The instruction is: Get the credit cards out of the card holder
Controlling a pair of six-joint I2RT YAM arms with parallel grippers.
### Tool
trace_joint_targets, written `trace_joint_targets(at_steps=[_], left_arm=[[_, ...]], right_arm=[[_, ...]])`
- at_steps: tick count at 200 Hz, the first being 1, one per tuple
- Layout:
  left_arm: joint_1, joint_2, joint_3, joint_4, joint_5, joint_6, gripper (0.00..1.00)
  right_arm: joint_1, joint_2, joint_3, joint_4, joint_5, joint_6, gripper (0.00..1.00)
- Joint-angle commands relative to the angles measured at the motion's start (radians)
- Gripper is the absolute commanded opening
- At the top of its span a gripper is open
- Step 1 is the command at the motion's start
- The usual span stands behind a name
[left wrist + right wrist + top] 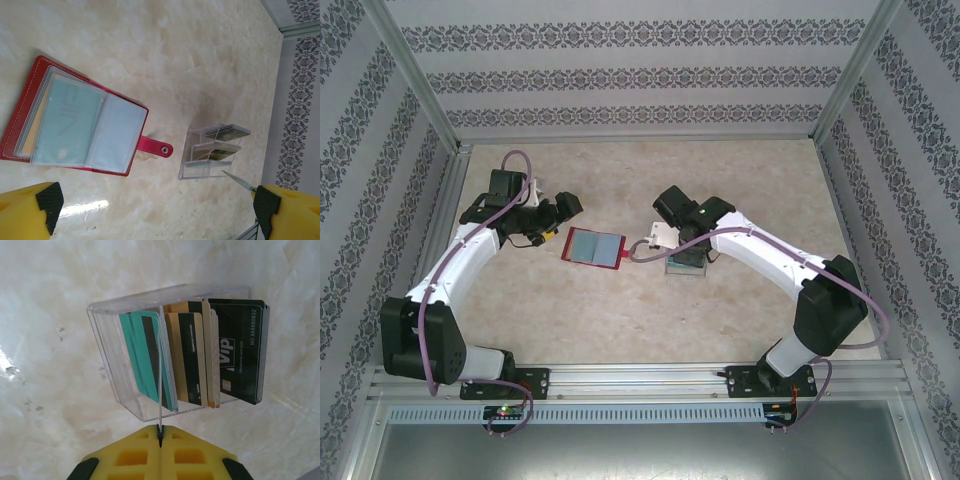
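Note:
The red card holder [593,247] lies open and flat on the table between the arms. In the left wrist view the card holder [30,95] shows a teal card [67,120] inside a grey see-through pocket, a beige card edge [31,135] behind it, and the closing tab [152,146] pointing right. My left gripper [563,210] hovers just left of it, open and empty [157,205]. My right gripper [159,432] is shut on a thin card [159,380] seen edge-on, held in the air above the clear stand.
A clear acrylic stand [107,355] right of the card holder holds teal [145,360], beige-gold and black cards [240,350] upright. The stand [687,266] sits under my right gripper [678,245]. Patterned walls and metal rails enclose the marble-look table.

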Motion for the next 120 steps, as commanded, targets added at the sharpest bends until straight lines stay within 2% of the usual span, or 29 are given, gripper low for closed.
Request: trace_joint_targets(at_steps=[1,66,120], left_arm=[[-0.009,-0.029,-0.006,0.008,0.007,-0.012,1.0],[-0.009,-0.033,-0.012,-0.002,0.001,-0.009,1.0],[-0.009,-0.032,-0.006,-0.018,-0.005,0.0,1.0]], right_arm=[[0.003,0.012,-0.041,0.035,0.04,-0.069,0.0],[0.004,0.04,-0.099,0.098,-0.003,-0.065,0.0],[0.004,0.11,-0.078,0.15,-0.011,-0.058,0.0]])
